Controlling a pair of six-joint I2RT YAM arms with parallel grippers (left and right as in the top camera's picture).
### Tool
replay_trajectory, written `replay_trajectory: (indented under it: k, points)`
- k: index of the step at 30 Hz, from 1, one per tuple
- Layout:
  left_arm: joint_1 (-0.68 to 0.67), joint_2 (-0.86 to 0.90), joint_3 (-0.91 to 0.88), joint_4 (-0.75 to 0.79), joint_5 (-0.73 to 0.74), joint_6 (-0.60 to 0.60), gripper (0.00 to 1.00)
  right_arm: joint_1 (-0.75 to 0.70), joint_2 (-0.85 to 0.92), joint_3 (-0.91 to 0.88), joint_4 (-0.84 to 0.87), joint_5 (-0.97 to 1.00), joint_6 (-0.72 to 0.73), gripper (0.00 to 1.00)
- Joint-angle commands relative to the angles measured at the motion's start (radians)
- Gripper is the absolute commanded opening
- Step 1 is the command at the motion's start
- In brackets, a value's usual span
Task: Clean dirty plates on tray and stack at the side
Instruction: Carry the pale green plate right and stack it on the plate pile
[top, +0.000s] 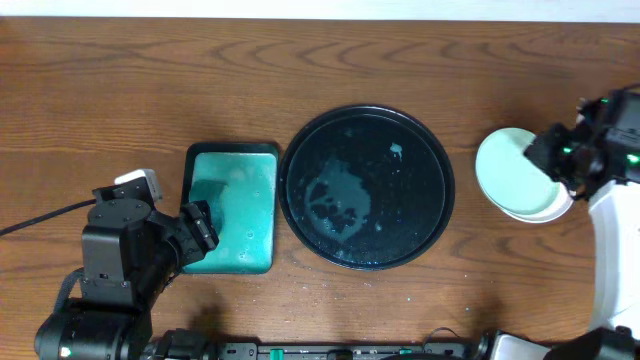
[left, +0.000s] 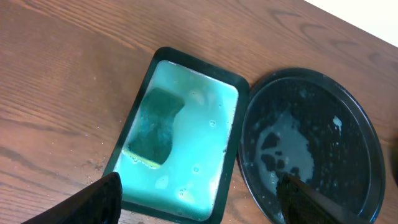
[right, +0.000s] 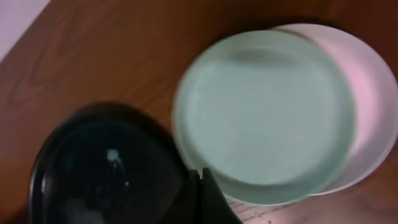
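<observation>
We are looking down at the tray (top: 425, 140), which is lying in the middle of the table (top: 100, 80), wet and carrying a pale puddle (top: 338, 195). The plates (top: 512, 172) are sitting on the wood to the right of the tray, clear of its rim. A mint-green plate (right: 267, 115) is lying on top, shifted off a white plate (right: 376, 93) beneath it (we are not making out a third in the blur).

The right gripper (top: 548, 155) is hovering at the stack's right edge. Its wrist view is showing both dark fingers shut together near the top plate's rim.

The left gripper (left: 199, 186) is hanging over the near end of the teal basin (left: 244, 93), just left of the tray. Its fingers (left: 93, 202) are spread wide, holding nothing. A dark sponge (left: 155, 124) is lying in the basin's milky green water.
</observation>
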Motion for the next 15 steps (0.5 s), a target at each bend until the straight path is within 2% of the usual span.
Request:
replay_trajectory:
  k: [1,8,12,15]
  points:
    - [0.004,0.0,-0.005,-0.002,-0.008,0.002,0.8,0.048,0.066,-0.018,0.009,0.284,0.048,0.01]
    - [0.004,0.0,-0.005,-0.002,-0.008,0.002,0.8,0.015,0.291,-0.051,0.079,0.354,0.078,0.01]
    - [0.004,0.0,-0.005,-0.002,-0.008,0.002,0.8,-0.024,0.338,-0.051,0.044,0.353,0.092,0.01]
    - [0.004,0.0,-0.005,-0.002,-0.008,0.002,0.8,-0.058,0.316,-0.035,-0.047,0.353,0.138,0.02]
